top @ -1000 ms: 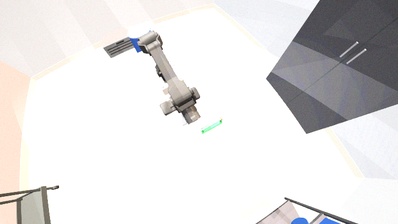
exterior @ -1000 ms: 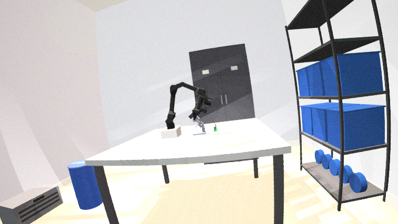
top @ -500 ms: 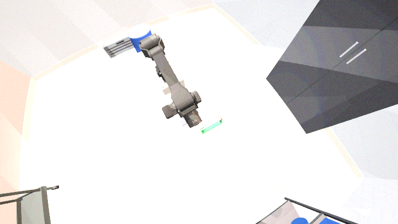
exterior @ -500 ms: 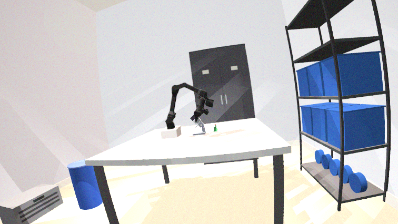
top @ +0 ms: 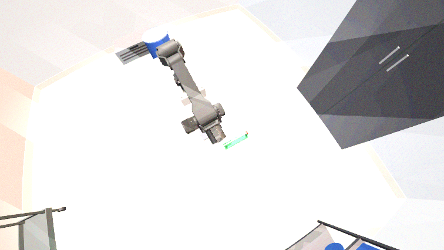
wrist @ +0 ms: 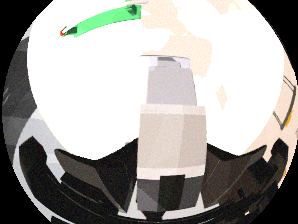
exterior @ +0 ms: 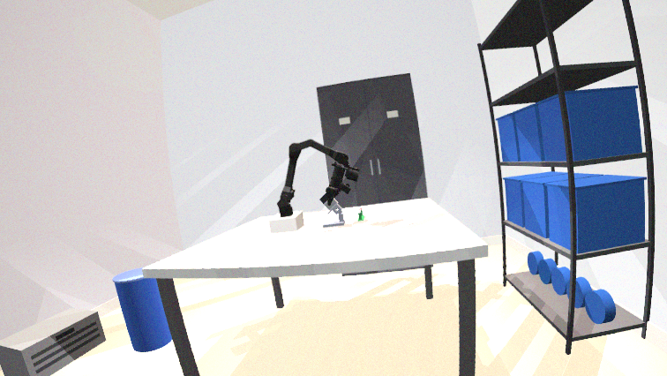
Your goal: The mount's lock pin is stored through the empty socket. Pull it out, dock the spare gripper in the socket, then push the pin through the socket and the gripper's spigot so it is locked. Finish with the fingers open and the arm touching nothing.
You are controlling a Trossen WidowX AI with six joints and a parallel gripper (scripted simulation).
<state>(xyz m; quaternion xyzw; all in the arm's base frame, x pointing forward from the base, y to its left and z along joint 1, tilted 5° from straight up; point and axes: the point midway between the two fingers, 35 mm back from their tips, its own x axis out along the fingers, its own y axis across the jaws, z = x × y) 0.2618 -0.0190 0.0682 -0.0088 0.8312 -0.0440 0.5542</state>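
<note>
My gripper (wrist: 167,139) (exterior: 327,200) is shut on the spare gripper (wrist: 171,125) (exterior: 333,206), a pale grey block with a narrower part pointing away from my fingers. The grey mount (exterior: 340,217) stands on the table just beyond it. In the wrist view the narrower part overlaps the mount's socket (wrist: 185,62); how deep it sits is hidden. A green holder (top: 236,141) (exterior: 361,217) (wrist: 102,21) lies beside the mount, with a small red tip (top: 246,133) (wrist: 62,33) at its far end. Whether that is the lock pin's is too small to tell.
The white table (exterior: 303,251) carries the arm's pale base block (exterior: 286,221). A dark cabinet (top: 372,77) (exterior: 373,139) stands behind, and a shelf rack (exterior: 570,210) with blue bins (exterior: 606,125) stands to the right in the exterior view.
</note>
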